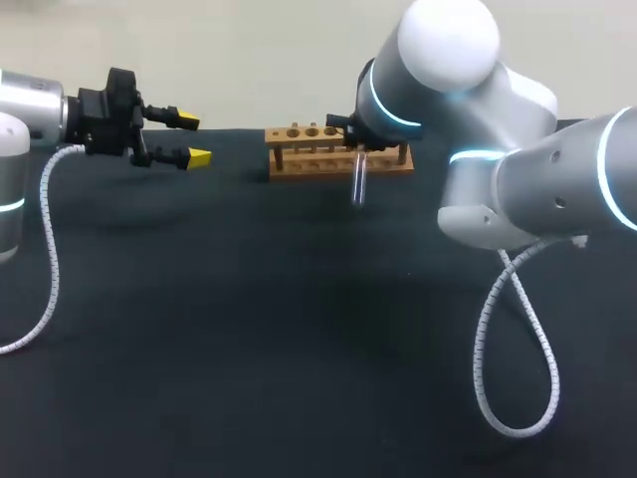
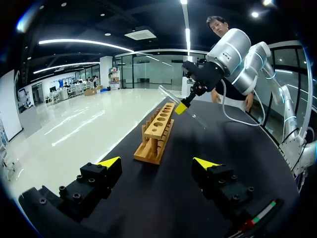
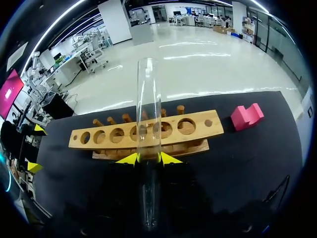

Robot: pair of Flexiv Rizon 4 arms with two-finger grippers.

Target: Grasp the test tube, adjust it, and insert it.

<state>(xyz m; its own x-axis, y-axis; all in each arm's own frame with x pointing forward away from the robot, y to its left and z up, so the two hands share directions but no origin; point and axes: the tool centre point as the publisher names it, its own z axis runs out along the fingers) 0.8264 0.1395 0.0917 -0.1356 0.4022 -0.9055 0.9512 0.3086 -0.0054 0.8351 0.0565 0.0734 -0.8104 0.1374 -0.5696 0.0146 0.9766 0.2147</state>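
A clear glass test tube point(image 3: 148, 124) is pinched between the yellow tips of my right gripper point(image 3: 147, 158), which is shut on it. The tube point(image 1: 358, 182) is held at a strong slant just in front of the wooden rack point(image 1: 309, 149), its lower end above the table. The rack point(image 3: 148, 133) has a row of several round holes, all of them without tubes. From the left wrist view the tube point(image 2: 182, 106) shows tilted beside the rack point(image 2: 157, 130). My left gripper point(image 1: 191, 140) hovers open at the table's far left, well apart from the rack, with nothing between its fingers.
A pink block point(image 3: 246, 116) lies on the black table point(image 1: 299, 339) just past the rack's end, on the side away from my left gripper. My right arm's coiled cable point(image 1: 513, 339) hangs over the table's right half. My left arm's cable point(image 1: 45, 259) hangs at the left.
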